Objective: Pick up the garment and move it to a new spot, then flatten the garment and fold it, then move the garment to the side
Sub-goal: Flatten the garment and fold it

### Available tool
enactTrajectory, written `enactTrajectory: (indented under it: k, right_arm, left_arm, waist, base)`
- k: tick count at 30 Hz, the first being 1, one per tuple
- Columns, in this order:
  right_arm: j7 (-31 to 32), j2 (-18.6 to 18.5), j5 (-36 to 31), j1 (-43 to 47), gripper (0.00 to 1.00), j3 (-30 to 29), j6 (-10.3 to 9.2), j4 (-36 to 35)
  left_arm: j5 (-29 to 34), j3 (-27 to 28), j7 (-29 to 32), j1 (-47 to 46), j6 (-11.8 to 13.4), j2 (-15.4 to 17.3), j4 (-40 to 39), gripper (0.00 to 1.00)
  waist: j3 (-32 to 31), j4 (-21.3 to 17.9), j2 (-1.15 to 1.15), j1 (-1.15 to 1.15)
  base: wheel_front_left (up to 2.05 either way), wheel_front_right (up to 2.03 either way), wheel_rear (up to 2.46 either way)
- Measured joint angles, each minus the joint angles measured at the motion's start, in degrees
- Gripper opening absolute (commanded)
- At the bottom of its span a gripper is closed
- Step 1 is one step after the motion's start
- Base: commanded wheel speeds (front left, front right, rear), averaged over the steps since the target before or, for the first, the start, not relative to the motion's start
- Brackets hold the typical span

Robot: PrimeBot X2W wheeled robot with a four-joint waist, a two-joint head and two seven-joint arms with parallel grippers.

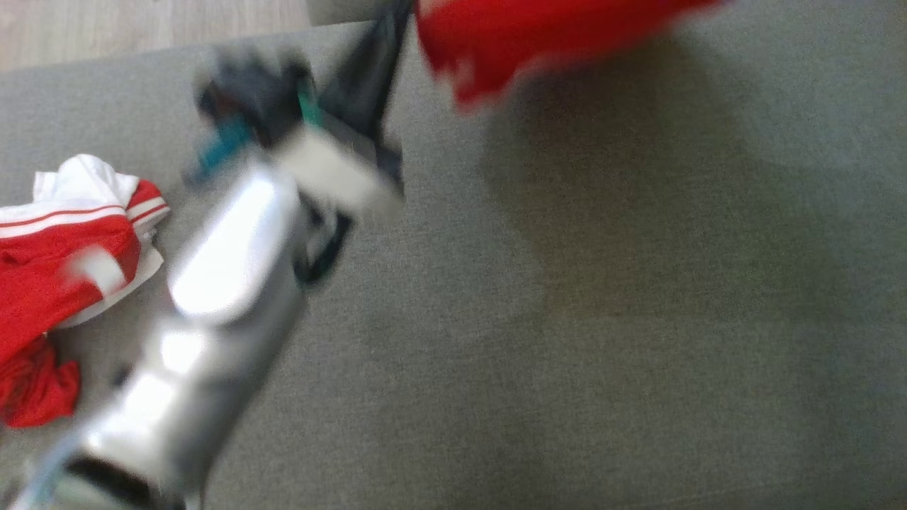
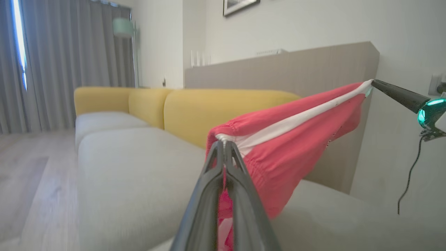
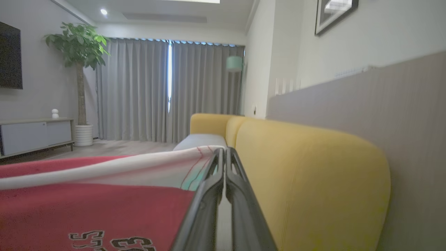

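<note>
A red garment [image 1: 510,42] with a white band hangs lifted over the grey sofa seat [image 1: 638,319], blurred at the top of the head view. In the left wrist view my left gripper [image 2: 224,143] is shut on one end of the gathered band of the garment [image 2: 289,146]. The right gripper [image 2: 373,82] pinches the other end, and the cloth is stretched between the two. My right gripper [image 3: 224,150] is shut on the white edge of the garment [image 3: 87,209], which bears dark lettering. The left arm is blurred in the head view, its gripper [image 1: 398,13] reaching up to the cloth.
A pile of red and white clothes [image 1: 64,262] lies on the seat at the left. The yellow backrest [image 2: 209,111] runs along the sofa, in front of a wooden wall panel [image 2: 313,69]. Wooden floor [image 1: 142,28] lies past the seat's far edge.
</note>
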Motion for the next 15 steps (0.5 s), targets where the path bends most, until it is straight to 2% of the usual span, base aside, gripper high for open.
enactTrajectory:
  k: [5,6,9,15]
  right_arm:
    - [0.05,3.16,1.67,16.64,0.00,-3.00,0.00,-3.18]
    - [0.37,3.93,1.88,22.48,0.00,-4.99,0.00,-5.52]
    - [1.00,5.22,1.66,30.54,0.00,-9.46,0.00,-9.96]
    - [6.53,11.05,-1.38,48.86,0.00,-19.80,0.01,-23.30]
  left_arm:
    - [1.54,-2.31,0.01,14.72,-0.41,0.18,-2.78,0.00]
    - [3.20,-3.54,0.02,21.06,-0.41,0.54,-5.02,0.00]
    - [4.05,-4.19,0.05,30.26,-0.42,0.56,-7.84,0.00]
    - [4.97,-6.02,0.05,42.31,-0.41,1.75,-12.49,0.00]
  waist:
    - [-1.83,0.20,0.00,0.00]
    - [-2.89,0.07,0.00,0.00]
    - [-4.64,0.00,0.00,-0.01]
    - [-8.31,0.65,0.00,-0.02]
  base:
    - [0.00,0.00,0.00]
    - [0.00,0.00,0.00]
    - [0.00,0.00,0.00]
    - [0.00,0.00,0.00]
